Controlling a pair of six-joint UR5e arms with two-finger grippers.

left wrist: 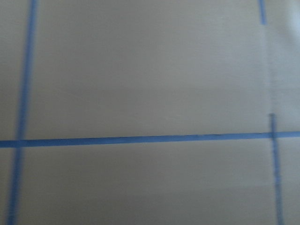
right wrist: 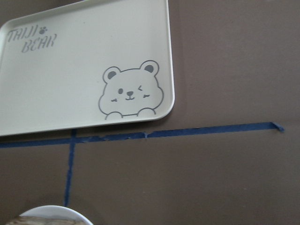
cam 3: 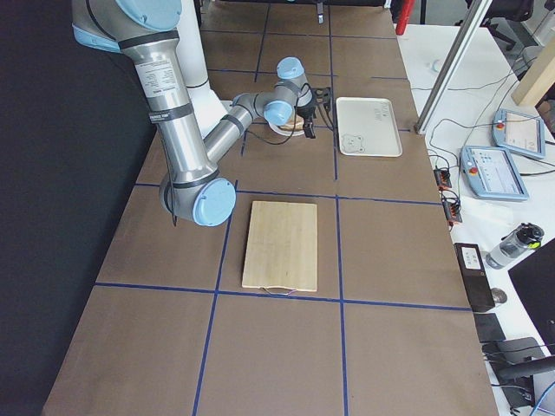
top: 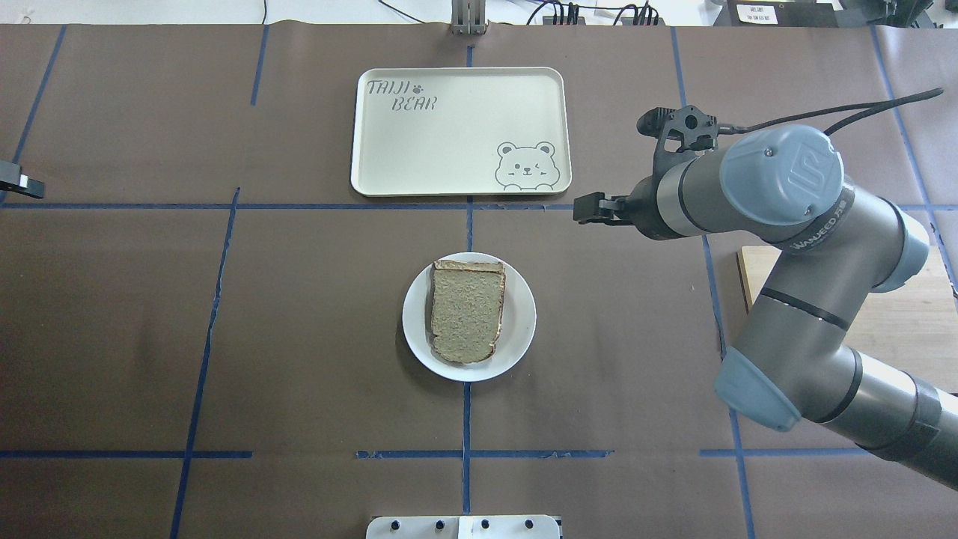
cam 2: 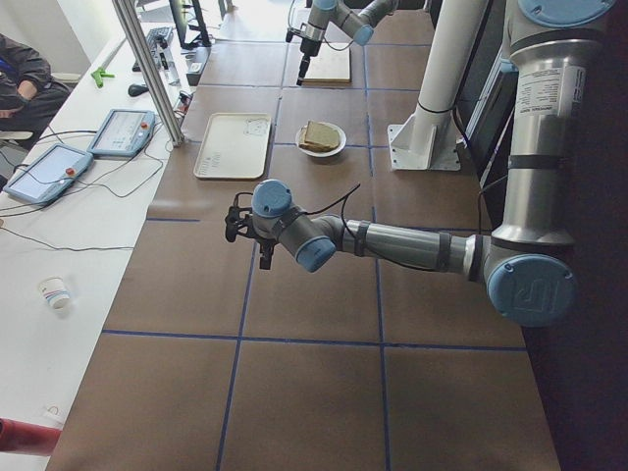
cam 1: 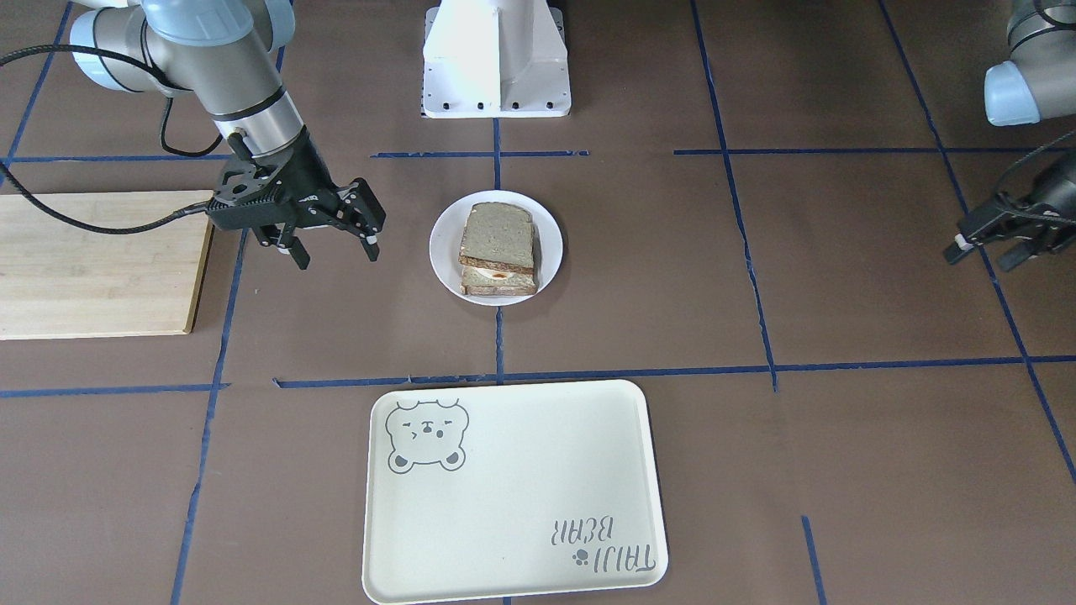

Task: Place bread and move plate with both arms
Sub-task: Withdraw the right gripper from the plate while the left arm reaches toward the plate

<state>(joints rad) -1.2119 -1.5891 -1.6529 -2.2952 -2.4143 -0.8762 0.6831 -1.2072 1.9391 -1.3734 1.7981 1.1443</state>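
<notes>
The plain bread slice (cam 1: 498, 234) lies on top of another slice with egg showing at its edge, both on the small white plate (cam 1: 441, 248) at the table's middle. The slice (top: 468, 311) and the plate (top: 524, 318) also show in the overhead view. My right gripper (cam 1: 336, 256) is open and empty, hovering beside the plate, between it and the wooden board. My left gripper (cam 1: 979, 256) is open and empty, far off on the plate's other side. The right wrist view shows mostly the cream bear tray, with the plate's rim (right wrist: 51, 212) and a bit of the bread at its bottom edge.
The cream bear tray (cam 1: 513, 496) lies beyond the plate, away from the robot. A wooden cutting board (cam 1: 92, 265) lies on the robot's right side. The white pedestal (cam 1: 496, 59) stands behind the plate. Blue tape lines cross the brown table.
</notes>
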